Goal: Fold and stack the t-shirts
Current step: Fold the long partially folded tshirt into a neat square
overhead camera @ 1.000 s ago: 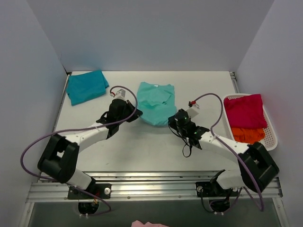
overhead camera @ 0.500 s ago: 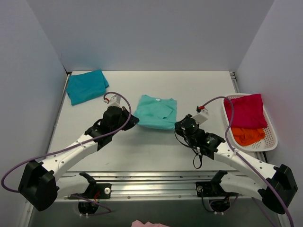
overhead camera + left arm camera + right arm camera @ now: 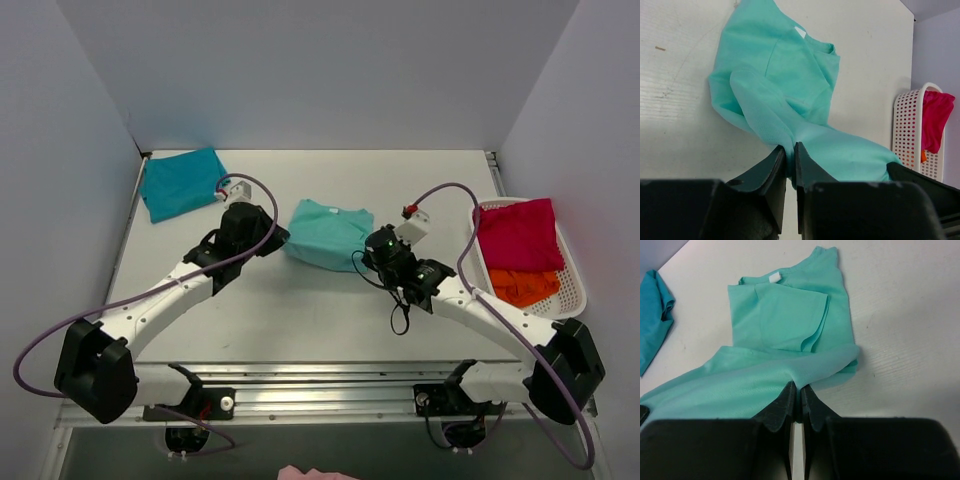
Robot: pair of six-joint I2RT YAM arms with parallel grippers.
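The mint-green t-shirt (image 3: pixel 330 232) lies partly folded at mid-table, collar to the far side. Its near hem is raised between my two grippers. My left gripper (image 3: pixel 282 242) holds the hem's left end; in the left wrist view the jaws (image 3: pixel 789 150) stand almost together with a fold of the mint t-shirt (image 3: pixel 790 75) pinched between them. My right gripper (image 3: pixel 372 248) is shut on the hem's right end, the cloth (image 3: pixel 785 315) gathered at its fingertips (image 3: pixel 795 390). The teal-blue t-shirt (image 3: pixel 182 183) lies folded at the far left corner, apart from both grippers.
A white perforated basket (image 3: pixel 575 285) stands at the right table edge, holding a red cloth (image 3: pixel 518 233) and an orange cloth (image 3: pixel 520 285). Walls close in the table at the left, far and right sides. Purple cables loop from both arms.
The mint t-shirt has slid a little toward the near side and its lower part now lies doubled over. Both arms rose a little. The left jaws have eased apart slightly.
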